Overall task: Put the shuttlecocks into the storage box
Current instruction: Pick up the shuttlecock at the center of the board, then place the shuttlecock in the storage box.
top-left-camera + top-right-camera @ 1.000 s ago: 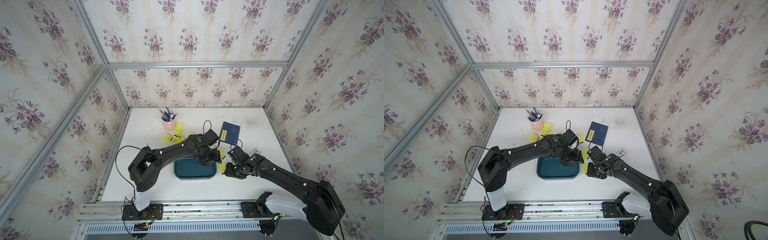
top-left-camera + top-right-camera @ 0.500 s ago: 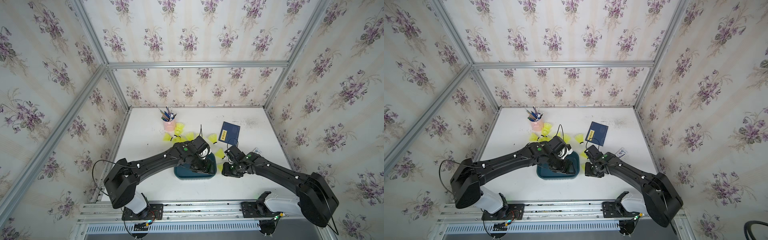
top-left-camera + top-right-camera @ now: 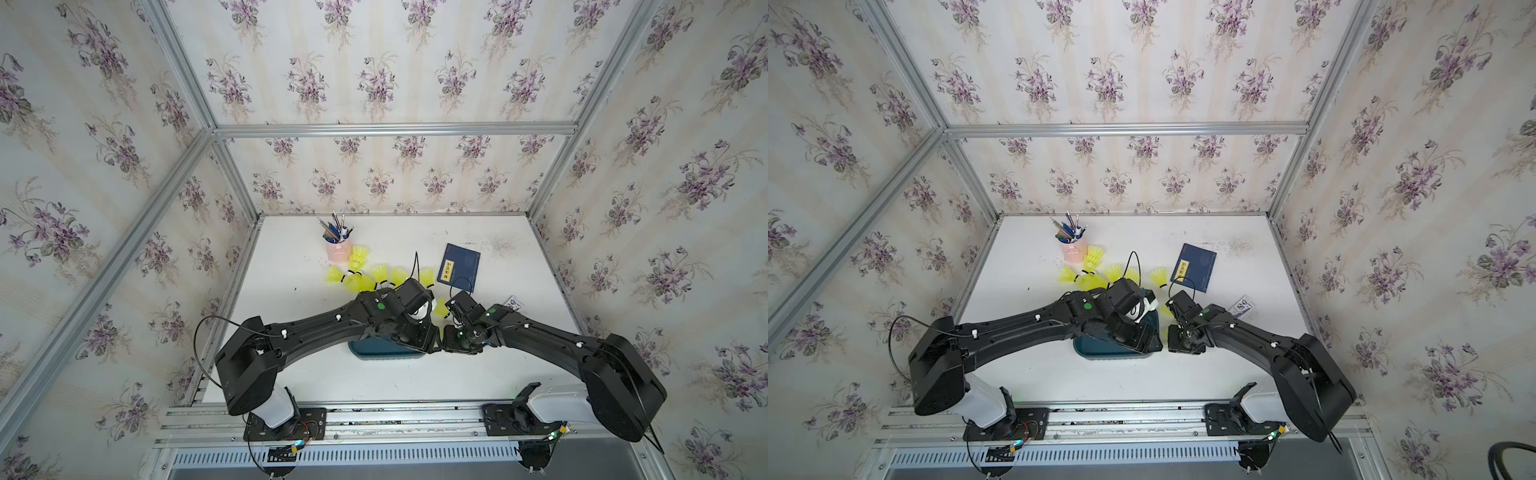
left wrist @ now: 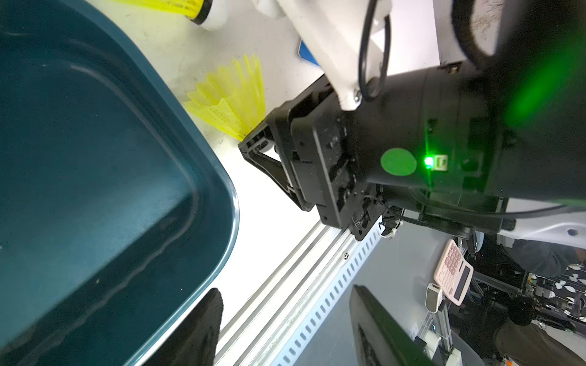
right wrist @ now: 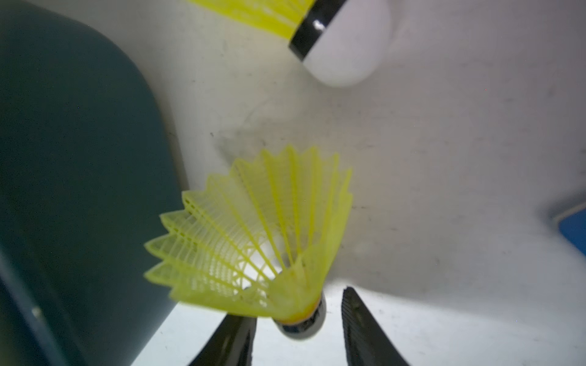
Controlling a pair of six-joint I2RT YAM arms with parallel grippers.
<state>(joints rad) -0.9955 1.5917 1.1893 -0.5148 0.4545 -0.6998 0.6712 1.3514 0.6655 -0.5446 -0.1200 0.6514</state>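
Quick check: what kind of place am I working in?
Probably a staged robot test booth, not a real room: floral wallpaper panels on an aluminium frame box in a white table, dressed like a desk with a pen cup and book.

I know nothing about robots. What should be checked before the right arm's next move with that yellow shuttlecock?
1. Shuttlecock base inside the right gripper: ok.
2. Fingers clamped on it: not ok, a gap shows beside the base.
3. Neighbouring shuttlecock apart from the fingers: ok.
4. Storage box has room: ok, its visible floor is bare.
5. Left gripper open and empty: ok.
6. Way over the box free: not ok, the left arm stretches above it.
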